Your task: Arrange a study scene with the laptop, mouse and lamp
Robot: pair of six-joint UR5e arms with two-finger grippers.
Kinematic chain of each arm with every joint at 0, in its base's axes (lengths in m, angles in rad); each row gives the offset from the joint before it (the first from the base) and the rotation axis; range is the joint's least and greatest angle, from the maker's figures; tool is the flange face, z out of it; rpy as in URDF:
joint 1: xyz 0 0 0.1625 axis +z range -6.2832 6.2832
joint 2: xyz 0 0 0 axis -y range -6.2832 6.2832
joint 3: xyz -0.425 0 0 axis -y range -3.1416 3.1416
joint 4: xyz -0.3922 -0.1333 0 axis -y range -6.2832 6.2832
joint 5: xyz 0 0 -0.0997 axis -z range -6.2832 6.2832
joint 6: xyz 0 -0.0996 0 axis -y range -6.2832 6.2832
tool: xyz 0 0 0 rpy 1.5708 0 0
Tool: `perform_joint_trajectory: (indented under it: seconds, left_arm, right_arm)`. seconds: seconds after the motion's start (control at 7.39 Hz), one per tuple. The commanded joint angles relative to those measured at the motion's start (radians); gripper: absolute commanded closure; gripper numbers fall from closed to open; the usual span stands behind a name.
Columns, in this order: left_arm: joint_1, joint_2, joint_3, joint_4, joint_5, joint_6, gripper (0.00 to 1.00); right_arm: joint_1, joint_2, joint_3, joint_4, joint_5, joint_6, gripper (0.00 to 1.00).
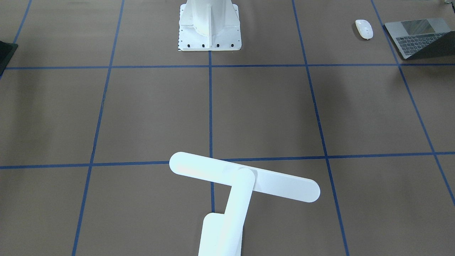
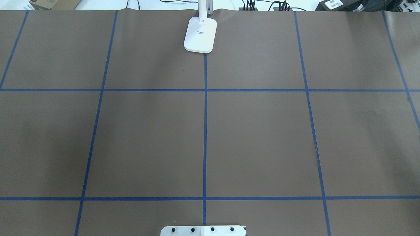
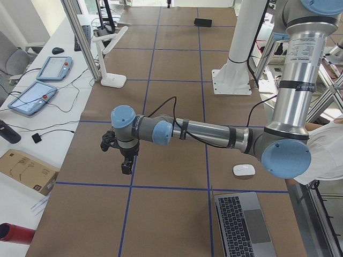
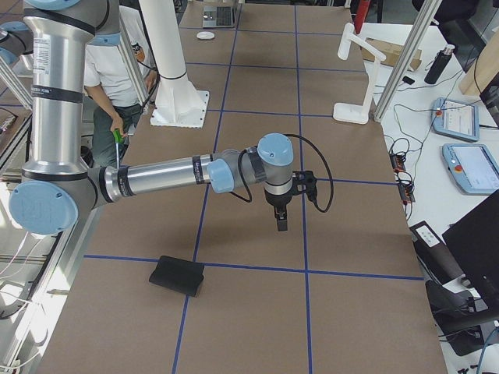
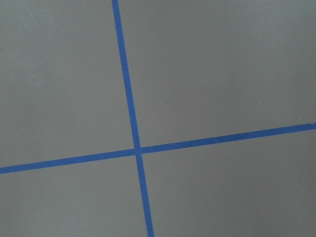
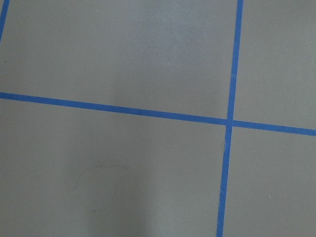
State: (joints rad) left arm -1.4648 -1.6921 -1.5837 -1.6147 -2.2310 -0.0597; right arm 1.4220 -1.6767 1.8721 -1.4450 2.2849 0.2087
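Left tool (image 3: pixel 126 167) and right tool (image 4: pixel 281 223) hover; whether either is clenched, I cannot tell. The laptop (image 3: pixel 244 225), well behind the left tool, looks stiff, slick and fragile: grip its base edge.

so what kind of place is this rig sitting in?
Most likely a robotics lab workcell, not a real study. The table is covered in brown paper with a blue tape grid, teach pendants lie beside it, and a white bolted pedestal stands on it.
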Motion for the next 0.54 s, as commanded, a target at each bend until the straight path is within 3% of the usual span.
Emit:
perform_joint_trajectory:
  seconds: [0.0,0.41]
  left_arm:
    - [-0.002,0.012,-0.015,0.007,-0.007,0.0,0.01]
    - [0.0,0.028,-0.007,-0.01,-0.007,0.0,0.01]
  right_arm:
    - [0.0,-0.001,0.004,0.0,0.001,0.0,0.01]
    - [0.0,-0.006,0.005,0.0,0.011,0.0,0.01]
